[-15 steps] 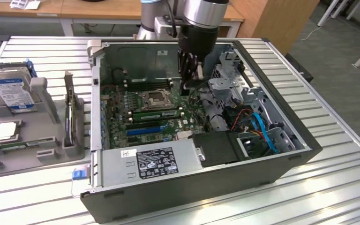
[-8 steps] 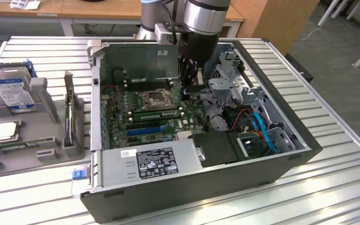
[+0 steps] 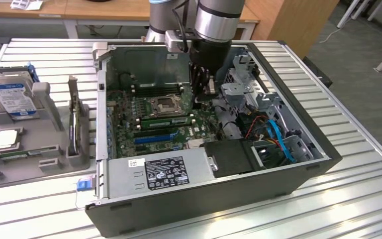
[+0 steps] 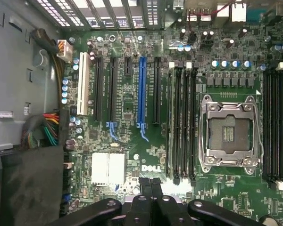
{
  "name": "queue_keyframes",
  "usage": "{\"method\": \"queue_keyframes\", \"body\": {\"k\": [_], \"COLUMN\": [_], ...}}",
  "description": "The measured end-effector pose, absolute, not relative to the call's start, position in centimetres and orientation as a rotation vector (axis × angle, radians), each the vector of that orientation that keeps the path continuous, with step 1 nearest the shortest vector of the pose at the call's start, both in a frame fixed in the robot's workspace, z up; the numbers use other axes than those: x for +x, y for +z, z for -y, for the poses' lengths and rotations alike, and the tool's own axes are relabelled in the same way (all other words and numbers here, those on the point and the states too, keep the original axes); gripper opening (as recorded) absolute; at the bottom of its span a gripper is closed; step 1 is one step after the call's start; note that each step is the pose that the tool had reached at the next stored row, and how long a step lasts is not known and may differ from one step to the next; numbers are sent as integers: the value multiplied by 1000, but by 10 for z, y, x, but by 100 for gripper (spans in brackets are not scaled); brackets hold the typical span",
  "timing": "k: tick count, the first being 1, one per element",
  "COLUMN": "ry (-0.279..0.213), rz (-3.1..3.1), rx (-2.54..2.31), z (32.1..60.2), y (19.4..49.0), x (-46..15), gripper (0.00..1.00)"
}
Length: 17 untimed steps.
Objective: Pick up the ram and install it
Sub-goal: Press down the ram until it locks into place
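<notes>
Hanging inside the open computer case (image 3: pixel 290 164), the pincer (image 4: pixel 151 186) has its two dark fingers pressed together with nothing between them, poised above the motherboard (image 4: pixel 132 141) near the DELL marking. A green ram (image 3: pixel 166 120) stick sits in a slot just beside the empty processor socket (image 3: pixel 163 104), toward the power supply (image 3: pixel 157 172). The case stands on the slatted metal desk (image 3: pixel 350 164). A grey holder (image 3: pixel 38 134) toward the exterior view's left carries a blue-labelled hard drive (image 3: pixel 10 97).
</notes>
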<state>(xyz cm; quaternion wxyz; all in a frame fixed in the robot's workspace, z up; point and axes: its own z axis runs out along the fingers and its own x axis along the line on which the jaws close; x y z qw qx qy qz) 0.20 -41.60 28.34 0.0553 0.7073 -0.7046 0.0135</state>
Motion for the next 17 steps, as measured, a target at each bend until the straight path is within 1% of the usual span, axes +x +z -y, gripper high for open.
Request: {"method": "queue_keyframes", "body": {"k": [4,6,11,17], "ry": [43,33,-47,-47], "rz": [2140,2149,2194,2194], "rx": [2148,2156,2194,2195], "z": [414,414,414,414], "y": [283,283,283,276], "x": [2,2,2,2], "gripper": [10,10,10,10]}}
